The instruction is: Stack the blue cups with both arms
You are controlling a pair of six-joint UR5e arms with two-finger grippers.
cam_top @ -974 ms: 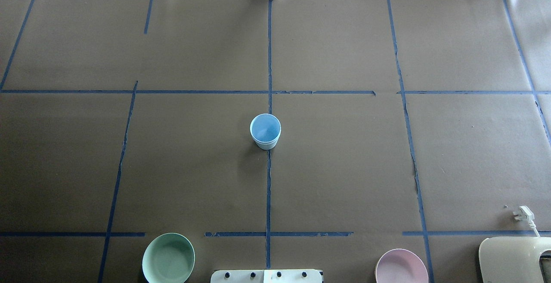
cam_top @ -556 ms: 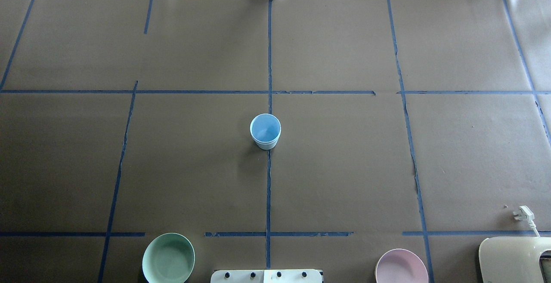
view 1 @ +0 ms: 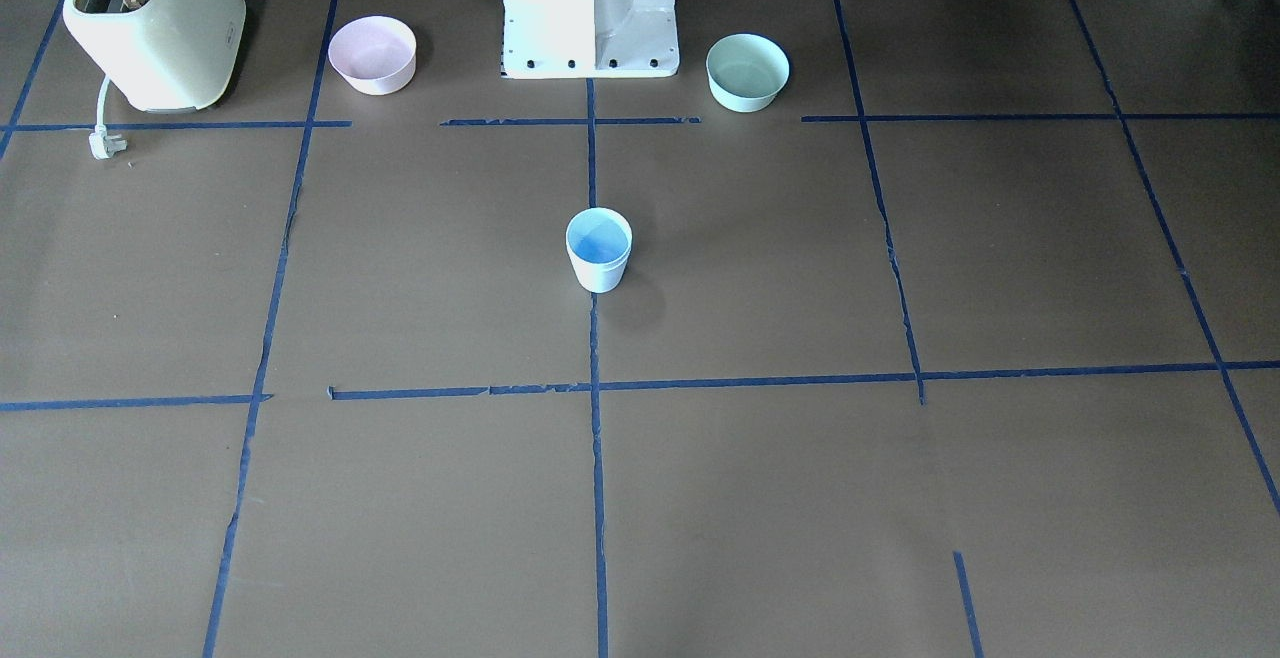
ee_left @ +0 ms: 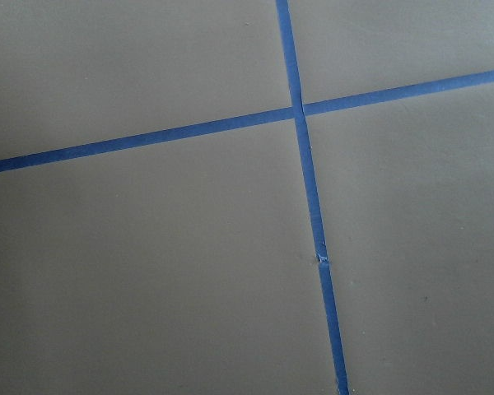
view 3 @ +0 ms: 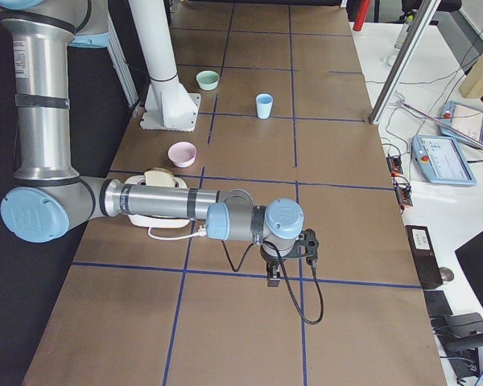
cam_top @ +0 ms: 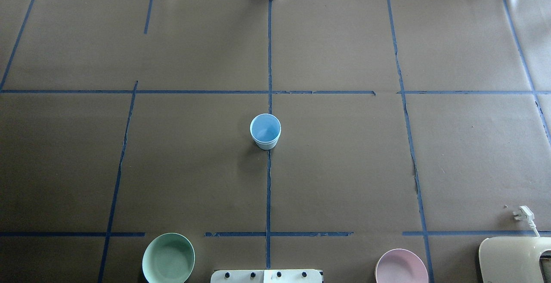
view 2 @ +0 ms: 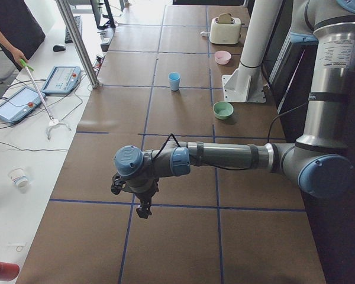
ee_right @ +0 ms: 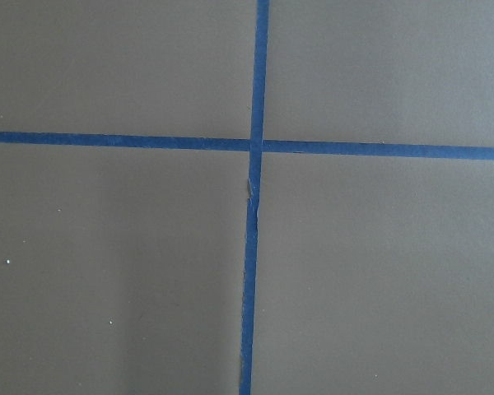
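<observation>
While the left arm reaches out low over the bench at its own end, the left fingers point down above a blue tape line. They show only in the side view, so I cannot tell whether they are apart or together. The left wrist view shows nothing but a tape crossing on brown paper.

Moving rightward in the overhead view, a mint-green bowl sits near the robot's edge, just left of the white pedestal base. At mid-bench a blue cup stands upright, mouth up, right on the central tape line, well apart from both arms and both bowls. Only one cup outline shows; whether a second one is nested inside it cannot be made out.

Right of the base lies a pink bowl, then a cream toaster with its white plug lying on the paper.

At the far right end the right arm stretches over the bench, the right fingers aimed down above another tape crossing; their spread cannot be judged either.
</observation>
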